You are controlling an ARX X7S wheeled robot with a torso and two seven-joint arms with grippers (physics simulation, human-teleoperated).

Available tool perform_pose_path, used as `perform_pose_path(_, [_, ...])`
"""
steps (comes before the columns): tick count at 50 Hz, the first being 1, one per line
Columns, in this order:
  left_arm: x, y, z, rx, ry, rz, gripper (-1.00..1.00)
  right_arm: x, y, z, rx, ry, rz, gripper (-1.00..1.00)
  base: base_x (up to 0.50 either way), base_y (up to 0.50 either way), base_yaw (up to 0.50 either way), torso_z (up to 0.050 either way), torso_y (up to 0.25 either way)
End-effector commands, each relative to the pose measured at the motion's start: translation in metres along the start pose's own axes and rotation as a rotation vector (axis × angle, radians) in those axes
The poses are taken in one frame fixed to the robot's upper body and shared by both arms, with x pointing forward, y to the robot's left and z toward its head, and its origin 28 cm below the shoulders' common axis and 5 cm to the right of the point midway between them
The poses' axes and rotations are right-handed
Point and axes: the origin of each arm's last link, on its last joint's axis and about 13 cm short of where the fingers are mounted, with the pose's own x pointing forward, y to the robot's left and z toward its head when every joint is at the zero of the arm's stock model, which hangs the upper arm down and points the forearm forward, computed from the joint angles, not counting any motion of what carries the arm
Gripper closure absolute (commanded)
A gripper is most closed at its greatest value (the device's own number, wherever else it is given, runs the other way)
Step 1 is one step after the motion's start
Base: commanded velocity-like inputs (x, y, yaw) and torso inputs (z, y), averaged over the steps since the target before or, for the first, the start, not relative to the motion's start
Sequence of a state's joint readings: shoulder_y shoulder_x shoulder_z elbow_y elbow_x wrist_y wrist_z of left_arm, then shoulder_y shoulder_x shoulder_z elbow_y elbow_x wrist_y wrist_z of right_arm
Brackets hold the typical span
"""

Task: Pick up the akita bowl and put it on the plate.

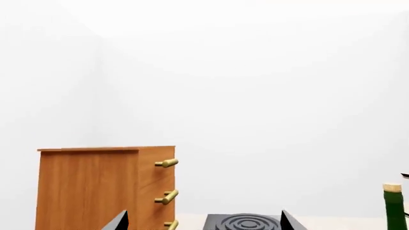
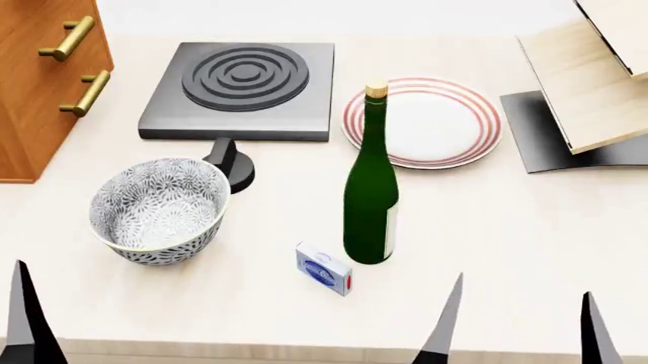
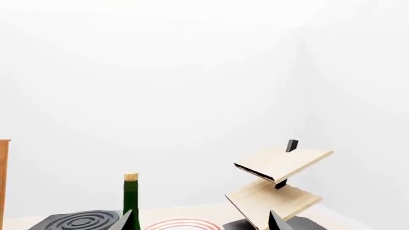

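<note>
Both my pincers gape empty; I should take the akita bowl (image 2: 160,208) at lower left by its rim with the left pincer (image 2: 26,322), clearing the wine bottle (image 2: 371,189) toward the plate (image 2: 423,121).

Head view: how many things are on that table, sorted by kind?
Bowls: 1, the akita bowl
Plates: 1, the plate
Bottles: 1, green wine bottle
Small boxes: 1
Stove burners: 1
Wooden racks: 1
Wooden drawer cabinets: 1
Total: 7
</note>
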State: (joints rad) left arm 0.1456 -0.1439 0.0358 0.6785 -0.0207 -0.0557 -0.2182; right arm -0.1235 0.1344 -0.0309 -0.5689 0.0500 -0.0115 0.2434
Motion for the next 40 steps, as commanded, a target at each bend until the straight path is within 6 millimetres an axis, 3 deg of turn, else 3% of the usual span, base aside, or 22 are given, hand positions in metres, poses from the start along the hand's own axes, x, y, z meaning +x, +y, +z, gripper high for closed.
perform_pose_path(1, [0.0063, 0.0034, -0.0040, -0.013, 0.011, 0.022, -1.00, 0.0011, 0.0001, -0.0047, -0.001, 0.013, 0.006, -1.00, 0.00, 0.00, 0.00, 0.000, 0.000])
perform_pose_path(11, [0.0069, 0.0019, -0.0071, -0.017, 0.025, 0.015, -1.00, 0.0032, 0.0009, -0.0103, 0.021, 0.036, 0.021, -1.00, 0.00, -0.45, 0.00, 0.000, 0.000])
perform_pose_path(30, [0.0070, 0.0016, -0.0089, -0.016, 0.029, 0.010, -1.00, 0.0041, 0.0026, -0.0126, 0.021, 0.055, 0.029, -1.00, 0.00, -0.04, 0.00, 0.000, 0.000])
perform_pose_path(40, [0.0074, 0.0024, -0.0084, -0.022, 0.029, 0.011, -1.00, 0.0040, 0.0039, -0.0129, 0.014, 0.050, 0.032, -1.00, -0.01, -0.28, 0.00, 0.000, 0.000])
